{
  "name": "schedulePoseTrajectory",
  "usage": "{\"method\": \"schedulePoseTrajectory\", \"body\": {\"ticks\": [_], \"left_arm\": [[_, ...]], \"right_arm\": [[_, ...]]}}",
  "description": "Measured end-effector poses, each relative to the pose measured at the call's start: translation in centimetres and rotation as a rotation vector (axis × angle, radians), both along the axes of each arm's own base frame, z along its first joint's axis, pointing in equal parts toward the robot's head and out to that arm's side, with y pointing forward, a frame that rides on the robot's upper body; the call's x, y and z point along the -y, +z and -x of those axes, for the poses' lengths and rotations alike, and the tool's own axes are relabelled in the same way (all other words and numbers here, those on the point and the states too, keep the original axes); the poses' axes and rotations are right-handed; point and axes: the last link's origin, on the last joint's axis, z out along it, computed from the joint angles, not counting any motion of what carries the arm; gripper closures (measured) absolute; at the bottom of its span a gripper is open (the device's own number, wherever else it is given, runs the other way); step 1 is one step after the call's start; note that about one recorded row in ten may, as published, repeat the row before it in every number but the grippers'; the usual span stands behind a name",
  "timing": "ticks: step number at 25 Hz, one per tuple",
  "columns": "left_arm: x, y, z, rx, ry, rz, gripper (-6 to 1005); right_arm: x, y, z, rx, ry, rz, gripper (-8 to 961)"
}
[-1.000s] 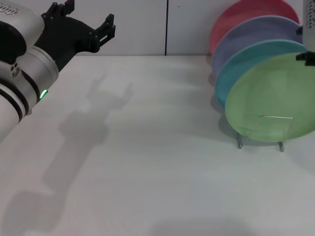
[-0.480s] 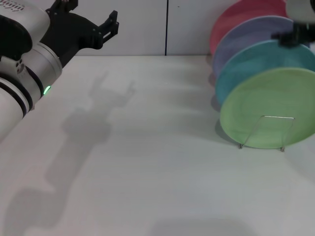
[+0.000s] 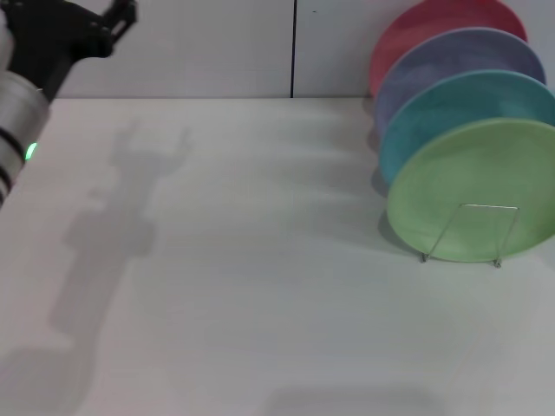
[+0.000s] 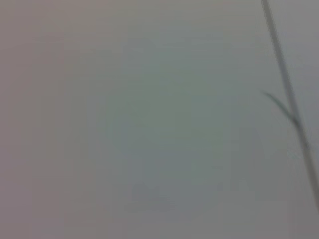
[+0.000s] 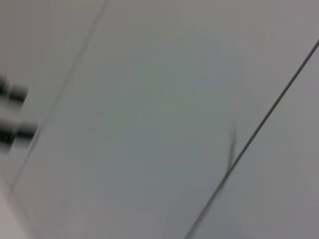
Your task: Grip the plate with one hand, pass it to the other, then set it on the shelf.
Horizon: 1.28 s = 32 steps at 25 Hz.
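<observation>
The light green plate (image 3: 473, 186) stands on edge at the front of the silver wire shelf (image 3: 487, 208) at the right of the table, leaning against the plates behind it. No gripper touches it. My left gripper (image 3: 117, 15) is high at the far left, partly cut by the picture's edge; its shadow on the table shows two spread fingers, and it is empty. My right gripper does not show in the head view. Both wrist views show a blurred pale wall with dark seam lines, the right one also two dark gripper fingertips at its left edge.
Behind the green plate in the shelf stand a turquoise plate (image 3: 451, 104), a lavender plate (image 3: 442, 61) and a pink-red plate (image 3: 416, 30). The white table (image 3: 260, 286) runs back to a pale wall with a dark vertical seam (image 3: 293, 48).
My right gripper, at the plates' top edge before, has gone up out of view. The green plate dropped lower into the shelf. My left arm has drawn back up and to the left.
</observation>
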Motion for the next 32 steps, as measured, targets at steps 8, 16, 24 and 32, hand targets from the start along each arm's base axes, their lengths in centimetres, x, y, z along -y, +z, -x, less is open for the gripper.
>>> {"method": "schedulePoseTrajectory", "body": {"ticks": [8,16,24,32], "left_arm": [[1.3,1.0,4.2,0.086,0.021,-0.142,135],[2.8,1.1,9.3,0.168,0.053,-0.230,135],[4.3,0.8,14.7,0.209,0.094,-0.277,135],[4.8,0.5,16.1,0.196,0.140,-0.274,135]], "right_arm": [[4.7,-1.1,-5.9,-0.339,0.219,-0.059,229],[9.4,-0.6,-17.6,-0.688,0.231,-0.418,228],[14.9,-1.2,-29.4,-0.807,-0.063,-0.924,231],[14.8,-1.9,-29.8,-0.749,-0.108,-0.966,229]]}}
